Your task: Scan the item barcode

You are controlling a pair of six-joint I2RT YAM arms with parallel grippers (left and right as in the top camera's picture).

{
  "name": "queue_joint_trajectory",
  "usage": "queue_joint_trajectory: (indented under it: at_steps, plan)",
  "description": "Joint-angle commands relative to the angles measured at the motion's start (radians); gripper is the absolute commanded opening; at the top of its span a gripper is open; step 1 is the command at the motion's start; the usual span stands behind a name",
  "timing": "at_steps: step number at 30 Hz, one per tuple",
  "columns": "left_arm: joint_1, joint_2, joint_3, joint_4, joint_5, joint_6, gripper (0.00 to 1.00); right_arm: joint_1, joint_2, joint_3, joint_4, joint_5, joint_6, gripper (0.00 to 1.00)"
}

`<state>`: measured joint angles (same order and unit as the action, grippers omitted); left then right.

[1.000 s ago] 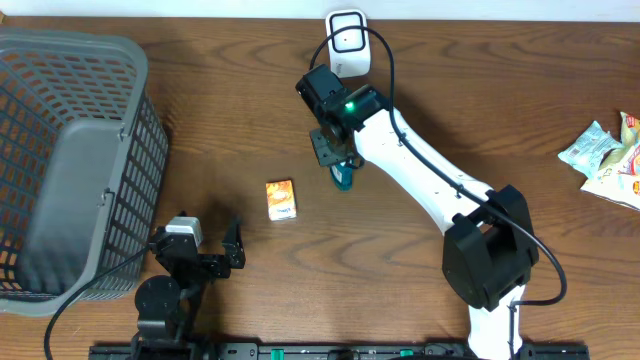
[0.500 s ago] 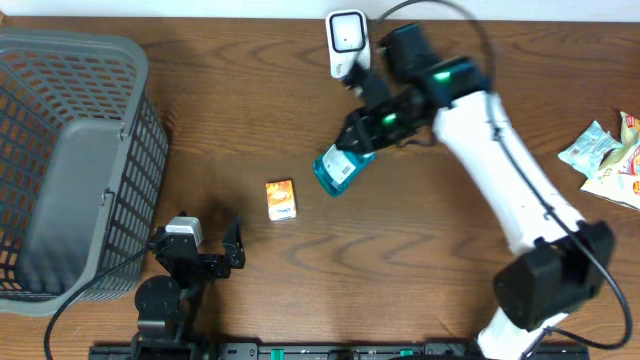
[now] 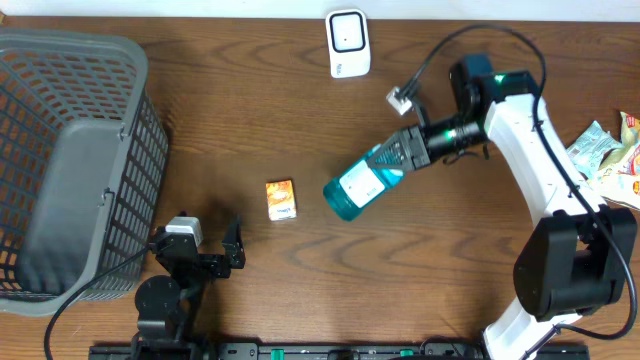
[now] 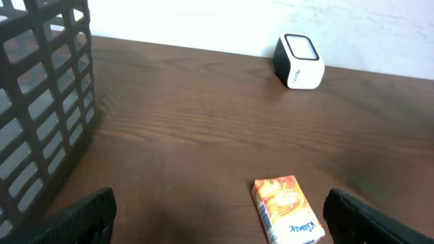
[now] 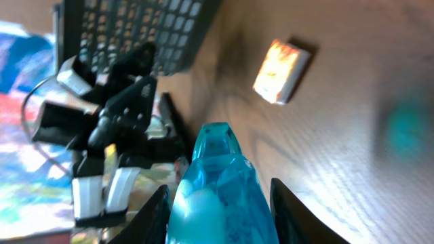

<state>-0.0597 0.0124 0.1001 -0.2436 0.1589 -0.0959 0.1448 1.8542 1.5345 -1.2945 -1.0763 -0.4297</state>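
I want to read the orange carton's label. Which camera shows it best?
Left wrist: the orange carton lies close and sharp, printed top facing the lens. Overhead shows it small; right wrist shows it blurred.

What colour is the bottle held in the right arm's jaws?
The bottle is translucent teal-blue, seen best in the overhead view.

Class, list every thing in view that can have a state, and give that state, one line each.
blue bottle: tilted over, gripped at its narrow end
right gripper: jaws shut on the blue bottle
left gripper: jaws open, holding nothing
orange carton: lying flat on the table
scanner: standing upright
basket: upright
snack packets: lying flat
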Motion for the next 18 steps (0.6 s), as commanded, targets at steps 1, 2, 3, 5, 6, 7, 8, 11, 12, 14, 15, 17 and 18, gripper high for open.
queue_joint_trajectory:
  at_steps: [1, 2, 3, 5, 6, 7, 8, 11, 12, 14, 15, 17, 18]
  plan:
    - [0.002, -0.001, -0.014, -0.032, 0.013, 0.017, 0.98, -0.032, -0.012, -0.110, 0.038, -0.276, -0.165, 0.08]
    - [0.002, -0.001, -0.014, -0.032, 0.013, 0.017, 0.98, -0.037, -0.012, -0.138, 0.052, -0.307, -0.172, 0.08]
    - [0.002, -0.001, -0.014, -0.032, 0.013, 0.017, 0.98, -0.042, -0.012, -0.160, 0.063, -0.333, -0.175, 0.08]
    - [0.002, -0.001, -0.014, -0.032, 0.013, 0.017, 0.98, -0.048, -0.012, -0.206, 0.092, -0.390, -0.179, 0.09]
    - [0.002, -0.001, -0.014, -0.032, 0.013, 0.017, 0.98, -0.049, -0.012, -0.222, 0.102, -0.407, -0.179, 0.09]
    - [0.002, -0.001, -0.014, -0.032, 0.013, 0.017, 0.98, -0.050, -0.012, -0.236, 0.111, -0.423, -0.179, 0.09]
    - [0.002, -0.001, -0.014, -0.032, 0.013, 0.017, 0.98, -0.050, -0.012, -0.250, 0.117, -0.433, -0.179, 0.09]
    - [0.002, -0.001, -0.014, -0.032, 0.013, 0.017, 0.98, -0.050, -0.012, -0.285, 0.128, -0.452, -0.179, 0.08]
    - [0.002, -0.001, -0.014, -0.032, 0.013, 0.017, 0.98, -0.050, -0.012, -0.294, 0.129, -0.457, -0.180, 0.07]
    - [0.002, -0.001, -0.014, -0.032, 0.013, 0.017, 0.98, -0.050, -0.012, -0.309, 0.129, -0.464, -0.182, 0.06]
    - [0.002, -0.001, -0.014, -0.032, 0.013, 0.017, 0.98, -0.050, -0.012, -0.314, 0.129, -0.464, -0.182, 0.06]
    - [0.002, -0.001, -0.014, -0.032, 0.013, 0.017, 0.98, -0.050, -0.012, -0.317, 0.129, -0.471, -0.182, 0.05]
    - [0.002, -0.001, -0.014, -0.032, 0.013, 0.017, 0.98, -0.050, -0.012, -0.317, 0.129, -0.471, -0.182, 0.05]
